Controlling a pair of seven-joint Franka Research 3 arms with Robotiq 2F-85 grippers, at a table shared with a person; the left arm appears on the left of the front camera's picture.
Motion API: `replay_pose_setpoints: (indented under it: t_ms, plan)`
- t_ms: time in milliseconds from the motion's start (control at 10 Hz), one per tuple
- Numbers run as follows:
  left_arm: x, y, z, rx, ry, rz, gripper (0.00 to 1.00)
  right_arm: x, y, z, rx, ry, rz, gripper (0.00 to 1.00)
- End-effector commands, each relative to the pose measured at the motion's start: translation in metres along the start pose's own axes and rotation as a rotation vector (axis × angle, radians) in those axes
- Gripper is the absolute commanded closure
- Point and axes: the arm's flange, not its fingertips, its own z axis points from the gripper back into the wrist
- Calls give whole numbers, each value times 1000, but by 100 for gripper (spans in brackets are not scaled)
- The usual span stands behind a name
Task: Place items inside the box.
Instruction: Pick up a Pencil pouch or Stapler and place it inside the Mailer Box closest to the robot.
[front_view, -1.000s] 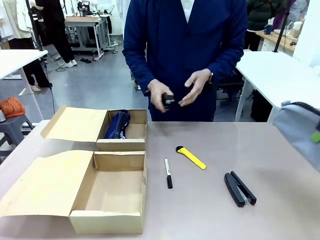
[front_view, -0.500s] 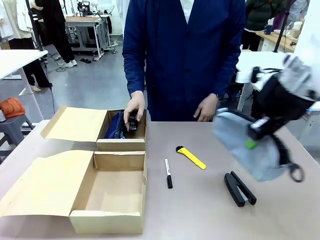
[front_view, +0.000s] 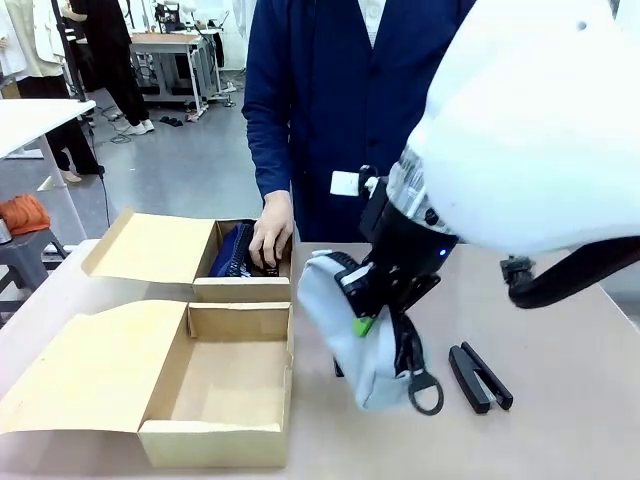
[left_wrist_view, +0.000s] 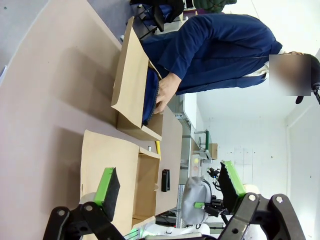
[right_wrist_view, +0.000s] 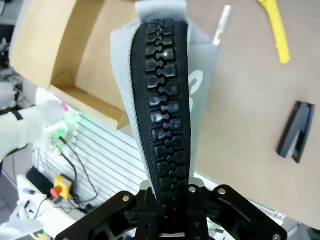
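At the table's (front_view: 560, 420) left, the far box (front_view: 245, 290) is set behind the near box (front_view: 215, 440), a zip pouch (front_view: 232, 250) laid in it beside a person's hand (front_view: 270, 232). A second pouch (front_view: 340, 310) is held right of the near box, a long stapler (front_view: 480, 377) farther right.

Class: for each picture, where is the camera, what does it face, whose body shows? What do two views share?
Front: between the arms, facing the person across the table; right gripper holds a grey pouch.
Left wrist: faces both boxes and the person; open left gripper below.
Right wrist: looks down the right gripper, shut on the pouch, at the table.
Shared: front and right wrist show the stapler.
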Motion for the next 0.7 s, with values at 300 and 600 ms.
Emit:
replay_pose_setpoints:
  t_ms: [300, 600]
  plan:
    - [0, 0, -1, -18, -7, -16, 0, 11, 33, -4, 35, -34, -242, 94]
    - [0, 0, -1, -18, -7, -16, 0, 54, 106, -32, 216, 19, -309, 94]
